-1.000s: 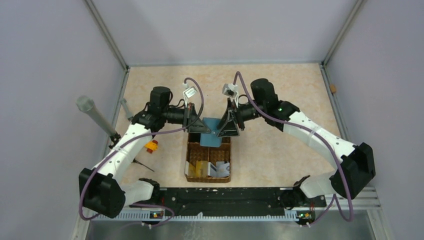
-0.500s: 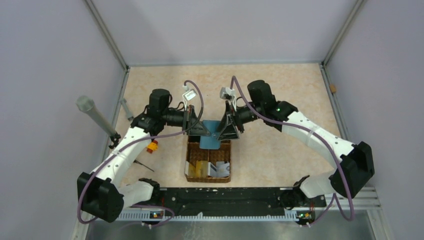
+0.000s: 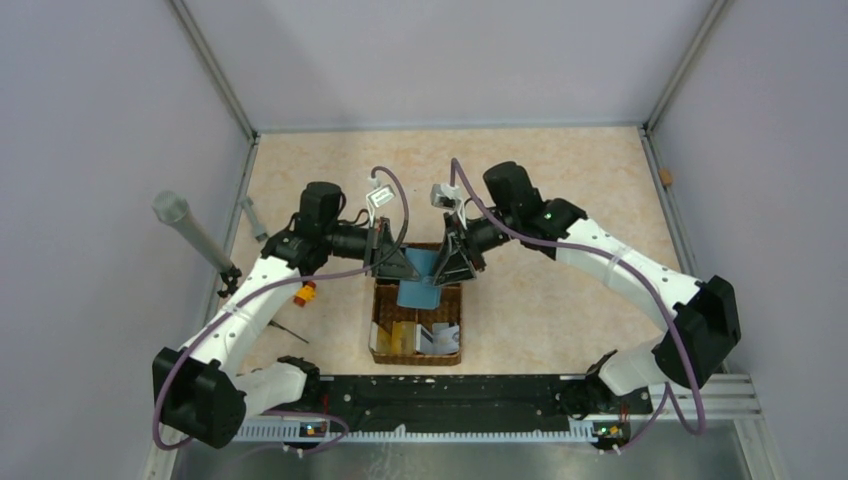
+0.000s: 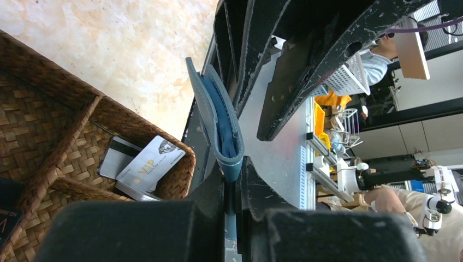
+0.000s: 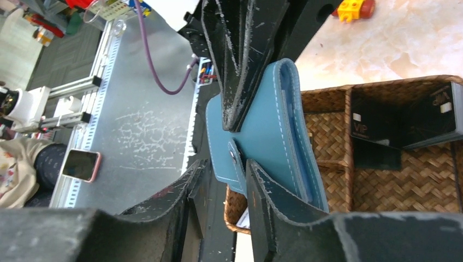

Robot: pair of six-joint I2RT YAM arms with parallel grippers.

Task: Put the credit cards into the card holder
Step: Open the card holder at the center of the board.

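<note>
**Desk:** What's the overhead giving you?

**Me:** A pale, marbled beige surface, boxed in by lilac-grey walls on three sides, with metal posts running up the far corners. A brown wicker basket sits mid-surface, just ahead of my arm bases. There's a yellow-and-red toy block near its left side, and a grey cylinder stands tilted by the left wall.

**Desk:** And the card holder?

**Me:** I've got the card holder up off the surface, between my two hands, over the far end of the basket. It's teal outside with pale stitching and a lighter blue inside. Edge-on from the left wrist, its two leaves stand a little apart in a narrow V. A small tab carrying a stud sticks out from one face.

**Desk:** Grips?

**Me:** My left hand is clamped tight on one edge of the holder. My right hand has a finger on either side of the tab, close in. I can't tell from here whether it's actually pinching.

**Desk:** Where are the cards?

**Me:** The credit cards are down in the basket's near compartments, gold ones on the left and white-grey ones on the right. The left wrist shows a white one marked VIP lying over another with a dark stripe
</note>
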